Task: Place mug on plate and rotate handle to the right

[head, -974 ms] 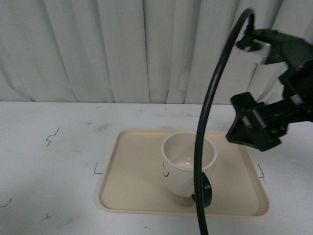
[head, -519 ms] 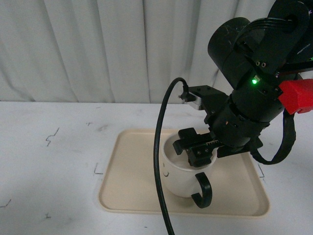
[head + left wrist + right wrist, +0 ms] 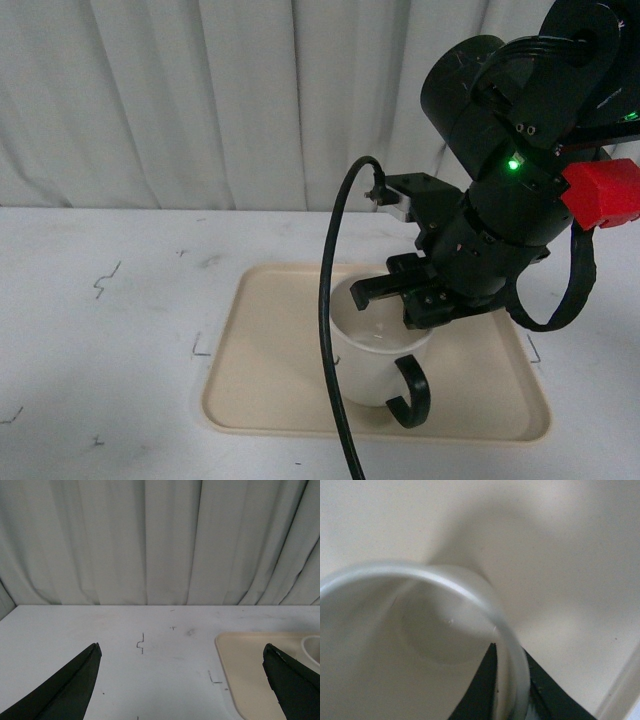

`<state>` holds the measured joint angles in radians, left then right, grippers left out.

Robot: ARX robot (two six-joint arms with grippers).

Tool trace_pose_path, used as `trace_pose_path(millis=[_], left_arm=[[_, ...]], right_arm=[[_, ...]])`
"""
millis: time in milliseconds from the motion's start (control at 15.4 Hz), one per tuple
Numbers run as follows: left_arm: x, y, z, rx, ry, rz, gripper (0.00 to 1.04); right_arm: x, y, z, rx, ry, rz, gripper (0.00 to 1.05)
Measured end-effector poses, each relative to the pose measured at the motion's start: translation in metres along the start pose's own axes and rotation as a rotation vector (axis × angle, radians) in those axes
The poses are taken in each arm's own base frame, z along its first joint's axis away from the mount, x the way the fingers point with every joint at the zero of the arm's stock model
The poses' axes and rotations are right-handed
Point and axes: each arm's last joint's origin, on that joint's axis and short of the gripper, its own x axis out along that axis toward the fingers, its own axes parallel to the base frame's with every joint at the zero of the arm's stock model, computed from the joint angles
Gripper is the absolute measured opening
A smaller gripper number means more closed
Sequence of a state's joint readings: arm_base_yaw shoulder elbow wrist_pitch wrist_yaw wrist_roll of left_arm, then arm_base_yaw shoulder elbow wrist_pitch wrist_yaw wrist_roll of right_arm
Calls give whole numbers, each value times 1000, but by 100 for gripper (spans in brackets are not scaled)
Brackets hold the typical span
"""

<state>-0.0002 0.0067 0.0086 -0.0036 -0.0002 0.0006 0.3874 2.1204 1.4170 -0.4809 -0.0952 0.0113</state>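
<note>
The cream-white mug (image 3: 375,365) stands upright on the beige plate (image 3: 270,360) in the front view. Its black loop handle (image 3: 410,392) points toward the front right corner of the plate. My right gripper (image 3: 405,300) comes down from above and is closing on the mug's far right rim, one finger inside and one outside. In the right wrist view the mug's rim (image 3: 512,655) runs between the two dark fingers, above the plate (image 3: 560,555). My left gripper (image 3: 182,652) is open and empty, its fingers (image 3: 70,685) over the bare table left of the plate (image 3: 250,670). The smiley face is hidden.
A thick black cable (image 3: 330,330) hangs in front of the mug. The right arm's black body with a red part (image 3: 600,190) fills the upper right. A white table (image 3: 100,330) with small pen marks lies all round, with a grey curtain (image 3: 200,100) behind.
My right gripper has come in from the right and down onto the mug's rim and is closing on it. The handle has swung slightly, staying at the front right.
</note>
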Motion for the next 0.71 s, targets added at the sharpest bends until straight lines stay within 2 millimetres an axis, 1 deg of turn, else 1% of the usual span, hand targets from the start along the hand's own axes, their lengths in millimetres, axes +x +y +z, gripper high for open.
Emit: trace_pose_path(millis=[130,260,390,455,519,714], left_arm=[[0,0,0,0,0,0,98],[0,0,0,0,0,0,98],[0,0,0,0,0,0,98],[0,0,0,0,0,0,98],[0,0,0,0,0,0,98],[0,0,0,0,0,0,98]], right_arm=[[-1,-1,-2,-2,26,15,2],[-7,-8,1,-55,52,31,3],[-22,-21,17,-164,24,30,3],[-31,-26,25,-242,0,41,3],[-35,-30,30,-336,-24,23,3],[-39,-30,32,-666,11,108,3]])
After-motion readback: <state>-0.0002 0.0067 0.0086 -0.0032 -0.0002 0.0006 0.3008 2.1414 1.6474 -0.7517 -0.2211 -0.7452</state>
